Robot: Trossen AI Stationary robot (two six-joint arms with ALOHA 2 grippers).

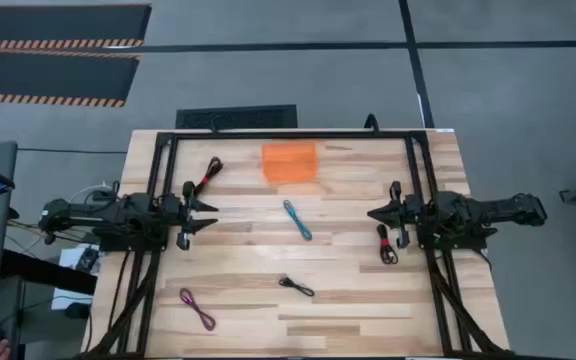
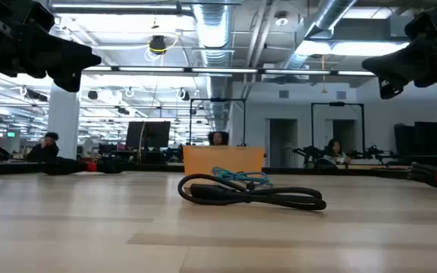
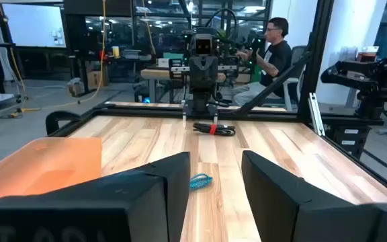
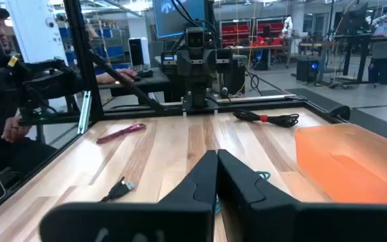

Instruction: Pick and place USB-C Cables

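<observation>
Five USB-C cables lie on the wooden table. A teal one (image 1: 297,220) (image 3: 200,181) is at the centre, a black one (image 1: 296,287) (image 2: 249,193) nearer the front, and a magenta one (image 1: 197,308) (image 4: 121,133) at the front left. One red-and-black cable (image 1: 209,175) (image 4: 267,118) lies at the far left. The other (image 1: 387,245) (image 3: 213,128) lies beside my right arm. My left gripper (image 1: 211,214) (image 3: 215,178) hovers open at the left, pointing level at the centre. My right gripper (image 1: 371,213) (image 4: 217,168) hovers shut at the right, facing it.
An orange tray (image 1: 288,162) (image 2: 222,159) stands at the far middle of the table. A black frame (image 1: 168,135) runs around the table's far and side edges. People sit at desks in the room beyond.
</observation>
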